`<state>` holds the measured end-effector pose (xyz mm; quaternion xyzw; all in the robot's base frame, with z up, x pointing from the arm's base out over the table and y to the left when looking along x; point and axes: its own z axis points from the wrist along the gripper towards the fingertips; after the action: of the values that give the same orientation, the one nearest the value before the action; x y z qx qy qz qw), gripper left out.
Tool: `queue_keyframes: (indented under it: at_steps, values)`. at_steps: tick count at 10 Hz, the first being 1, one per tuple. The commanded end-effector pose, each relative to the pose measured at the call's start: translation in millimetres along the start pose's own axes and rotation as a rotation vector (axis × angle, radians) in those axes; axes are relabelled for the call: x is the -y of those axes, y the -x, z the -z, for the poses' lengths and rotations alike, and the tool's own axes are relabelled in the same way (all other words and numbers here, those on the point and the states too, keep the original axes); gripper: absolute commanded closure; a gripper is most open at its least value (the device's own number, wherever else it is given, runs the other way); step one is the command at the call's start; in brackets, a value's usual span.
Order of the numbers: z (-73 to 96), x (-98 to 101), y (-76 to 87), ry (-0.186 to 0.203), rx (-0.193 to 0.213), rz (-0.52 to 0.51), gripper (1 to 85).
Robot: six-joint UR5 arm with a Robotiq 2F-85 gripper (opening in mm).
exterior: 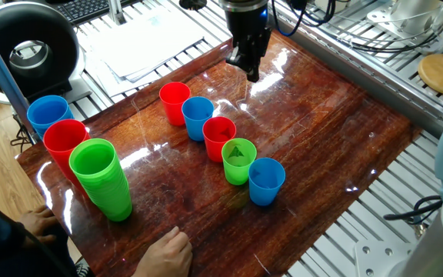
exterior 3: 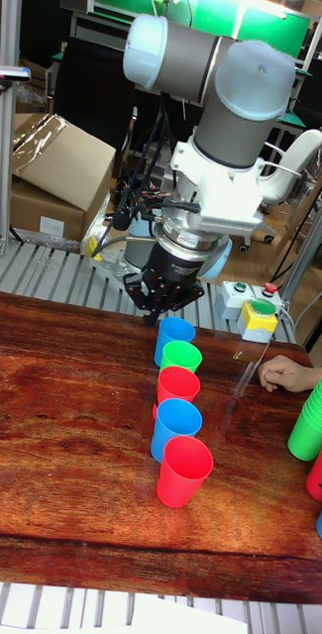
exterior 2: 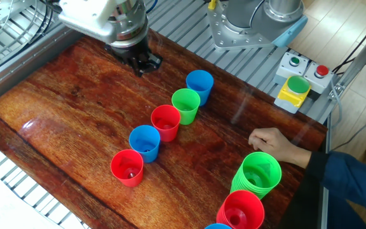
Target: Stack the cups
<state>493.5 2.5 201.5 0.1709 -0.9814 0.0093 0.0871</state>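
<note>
Five small cups stand in a diagonal row on the wooden table: red (exterior: 174, 102), blue (exterior: 198, 117), red (exterior: 219, 138), light green (exterior: 238, 160) and blue (exterior: 266, 181). The other fixed view shows the same row from its blue end cup (exterior 2: 199, 86) to its red end cup (exterior 2: 127, 167). My gripper (exterior: 251, 68) hangs over the table's far side, apart from the row and holding nothing. The fixed views show it (exterior 2: 146, 65) edge-on. In the tall fixed view its fingers stand apart, open, just behind the end blue cup (exterior 3: 173, 337).
A tall green pile of nested cups (exterior: 102, 178), a red pile (exterior: 64, 146) and a blue pile (exterior: 48, 115) stand at the table's left end. A person's hand (exterior: 164, 254) rests near the front edge. A button box (exterior 2: 294, 89) sits beside the table.
</note>
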Motion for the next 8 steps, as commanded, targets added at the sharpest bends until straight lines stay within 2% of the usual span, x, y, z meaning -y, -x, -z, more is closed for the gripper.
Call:
queue_keyframes:
  at_steps: [1, 2, 3, 4, 5, 6, 8]
  values:
    - [10.3, -19.3, -0.5, 0.04, 0.029, 0.133, 83.3]
    - [13.3, -17.2, -11.7, 0.021, 0.008, 0.176, 80.3]
    - [10.0, -18.0, -17.4, 0.019, 0.007, 0.226, 67.7]
    - [0.9, -20.2, -17.5, 0.019, 0.026, 0.277, 55.0]
    - [-6.3, -25.7, -14.5, 0.024, 0.058, 0.335, 51.3]
    - [-8.6, -30.4, -19.4, 0.03, 0.048, 0.452, 49.7]
    - [-8.9, -47.5, -24.4, 0.075, 0.053, 0.577, 48.7]
